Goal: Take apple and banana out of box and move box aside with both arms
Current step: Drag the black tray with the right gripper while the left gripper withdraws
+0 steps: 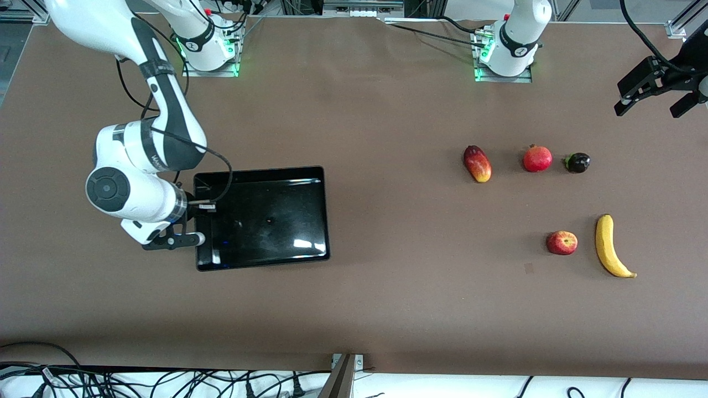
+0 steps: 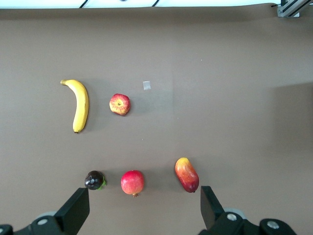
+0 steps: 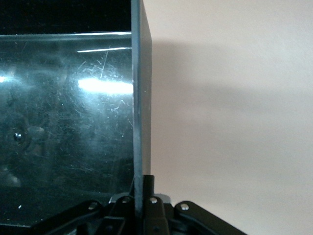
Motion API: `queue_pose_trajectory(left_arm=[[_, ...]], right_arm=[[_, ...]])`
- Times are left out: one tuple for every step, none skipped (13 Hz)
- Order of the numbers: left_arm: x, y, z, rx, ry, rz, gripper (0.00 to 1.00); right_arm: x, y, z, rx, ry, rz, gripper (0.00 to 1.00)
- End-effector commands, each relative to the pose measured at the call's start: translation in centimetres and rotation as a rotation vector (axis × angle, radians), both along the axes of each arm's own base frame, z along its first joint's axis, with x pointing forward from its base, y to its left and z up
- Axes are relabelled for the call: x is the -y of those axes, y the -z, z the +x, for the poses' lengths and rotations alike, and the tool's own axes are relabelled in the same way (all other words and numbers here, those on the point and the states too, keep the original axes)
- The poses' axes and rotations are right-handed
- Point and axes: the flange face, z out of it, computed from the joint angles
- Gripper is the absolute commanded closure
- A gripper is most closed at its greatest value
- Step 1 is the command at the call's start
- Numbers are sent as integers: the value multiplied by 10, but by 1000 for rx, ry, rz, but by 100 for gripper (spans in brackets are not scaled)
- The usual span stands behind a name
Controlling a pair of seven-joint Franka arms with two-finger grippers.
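The right gripper [image 1: 194,224] is raised above the table, clenched on the wall of the tray [image 1: 310,182] at the edge toward the right arm's end; in the right wrist view its fingers [image 3: 146,196] pinch that thin wall [image 3: 142,98]. The rest of the tray stretches away from it toward the table's middle.

The left gripper [image 1: 652,102] hangs in the air with jaws wide apart, holding nothing. Below it lie a mango [image 2: 187,175], a pomegranate [image 2: 132,182] and a small dark fruit [image 2: 94,180] in a row; the apple [image 2: 120,104] and banana [image 2: 79,105] lie just beside each other, farther out from it.
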Motion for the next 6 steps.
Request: queue_pose_trajectory(left_arm=[[-1, -3, -2, -11, -18, -6, 0], [-1, -3, -2, -12, -18, -4, 0], [-2, -3, -2, -12, -20, -4, 0], [-4, 0, -2, -16, -17, -4, 0], [-6, 0, -1, -18, -20, -5, 0], [-7, 0, -1, -18, -24, -6, 0]], right_arm=[[35, 12, -31, 16, -1, 13, 100], [55, 23, -39, 31, -12, 9, 100], [75, 36, -46, 45, -24, 3, 100], [97, 47, -52, 56, -32, -4, 100], [112, 57, -57, 65, -32, -11, 100], [121, 62, -62, 69, -22, -17, 100]])
